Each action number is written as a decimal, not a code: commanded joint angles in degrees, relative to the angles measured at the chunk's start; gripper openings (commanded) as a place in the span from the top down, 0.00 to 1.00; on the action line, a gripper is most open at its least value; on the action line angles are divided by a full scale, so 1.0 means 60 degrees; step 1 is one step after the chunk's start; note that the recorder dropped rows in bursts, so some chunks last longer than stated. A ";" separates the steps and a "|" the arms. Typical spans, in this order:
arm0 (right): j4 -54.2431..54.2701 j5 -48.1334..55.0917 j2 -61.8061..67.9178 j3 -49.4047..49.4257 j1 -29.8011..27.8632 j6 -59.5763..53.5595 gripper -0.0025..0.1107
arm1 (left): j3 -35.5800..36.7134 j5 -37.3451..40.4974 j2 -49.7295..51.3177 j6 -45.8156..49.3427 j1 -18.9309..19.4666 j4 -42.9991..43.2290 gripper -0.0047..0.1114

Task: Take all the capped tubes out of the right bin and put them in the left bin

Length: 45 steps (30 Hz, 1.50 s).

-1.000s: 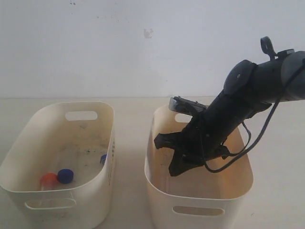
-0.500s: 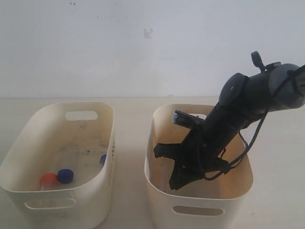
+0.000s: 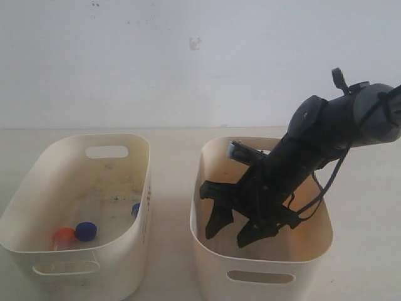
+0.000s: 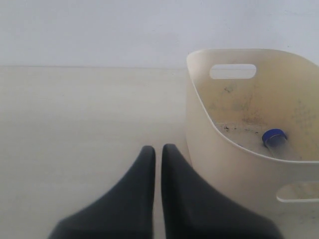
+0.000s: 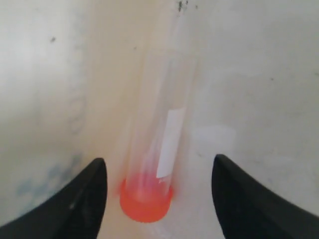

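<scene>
My right gripper (image 3: 230, 235) reaches down inside the right bin (image 3: 263, 262), its jaws spread open. In the right wrist view a clear capped tube (image 5: 163, 114) with a red-orange cap (image 5: 146, 202) and a white label lies on the bin floor, between the open fingertips of the right gripper (image 5: 158, 164) and untouched. The left bin (image 3: 122, 260) holds a red-orange-capped tube (image 3: 63, 236) and two blue-capped ones (image 3: 86, 231) (image 3: 135, 209). My left gripper (image 4: 158, 148) is shut and empty, beside the outer wall of the left bin (image 4: 224, 167). A blue cap (image 4: 273, 135) shows inside it.
The two tubs stand side by side on a pale tabletop (image 3: 172, 188) with a narrow gap between them. A white wall (image 3: 188, 63) rises behind. The right arm's dark body and cables (image 3: 326, 132) lean over the right bin's far rim.
The right gripper was shut a second ago and now stands open. It has dropped a little lower into the right bin. The tubes in the left bin have not moved.
</scene>
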 commanded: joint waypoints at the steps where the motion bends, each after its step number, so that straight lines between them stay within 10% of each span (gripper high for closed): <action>1: 0.0063 -0.0131 0.0109 -0.0016 0.0008 0.0127 0.47 | 0.0026 -0.0028 -0.0037 0.0014 0.0045 -0.0041 0.92; 16: -0.0022 -0.0106 0.1481 -0.0016 0.0008 0.1001 0.47 | 0.0026 -0.0028 -0.0037 0.0014 0.0045 -0.0041 0.92; 31: -0.2249 0.0328 0.1498 -0.0884 0.0008 0.1432 0.94 | 0.0026 -0.0028 -0.0037 0.0014 0.0045 -0.0041 0.92; 45: -0.2280 0.0368 0.0464 -0.0884 -0.0010 0.0993 0.95 | 0.0026 -0.0028 -0.0037 0.0014 0.0045 -0.0041 0.92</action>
